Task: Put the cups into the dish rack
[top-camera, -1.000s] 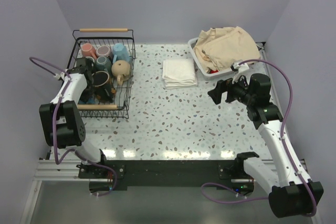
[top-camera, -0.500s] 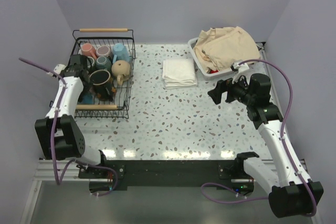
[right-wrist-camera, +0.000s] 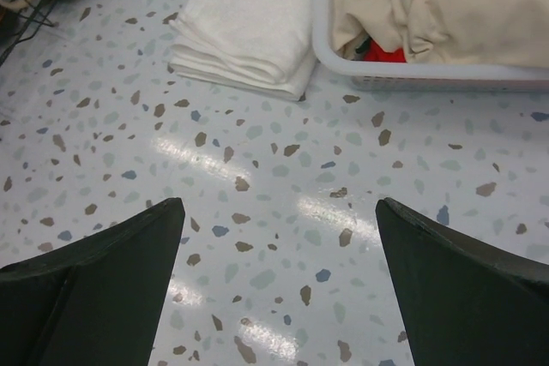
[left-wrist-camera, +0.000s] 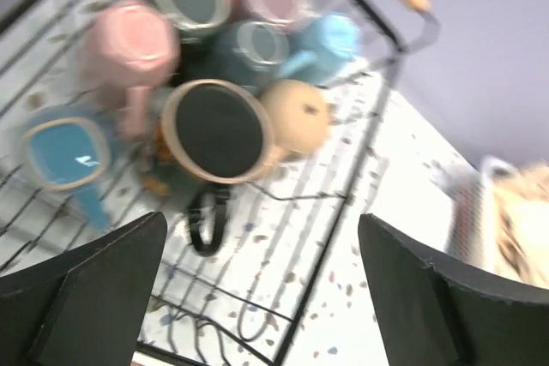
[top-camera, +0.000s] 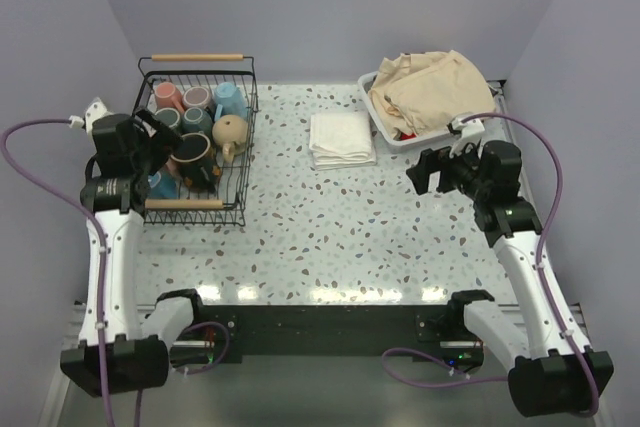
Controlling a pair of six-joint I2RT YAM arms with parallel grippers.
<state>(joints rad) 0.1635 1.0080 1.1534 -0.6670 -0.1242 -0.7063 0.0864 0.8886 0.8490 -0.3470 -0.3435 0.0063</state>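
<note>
— Your dish rack (top-camera: 247,147) sits at the far left of the table (top-camera: 330,227): a black wire basket with a pale wooden handle at each end. The cups (top-camera: 197,119) are crowded inside it, mostly toward the far end.

— Your left wrist looks down into it. There's a pink mug (left-wrist-camera: 137,40), a light blue mug (left-wrist-camera: 330,36), and a rounded tan teapot (left-wrist-camera: 296,113) just beside a dark mug (left-wrist-camera: 214,130) with a pale rim and black inside, mouth up.

— Your left gripper (left-wrist-camera: 262,220) hangs above the rack's left side, fingers spread wide and nothing between them.

— Your right gripper (right-wrist-camera: 279,203) is just as wide and just as empty. It hovers over bare table, well apart from the rack, near the folded towel (right-wrist-camera: 249,19) and the white tub (right-wrist-camera: 429,75) of beige cloth (right-wrist-camera: 463,6).

— Now the trouble spots. That left wrist view is smeared, so you can't read any pattern on the dark mug, and I won't give you a firm count of cups.

— From overhead, your left arm covers the rack's near left corner and part of a blue mug there.

— On your right wrist, the rack is only a sliver at the top left corner. The tub runs off the top edge, and something red under the cloth is too hidden to name.
</note>
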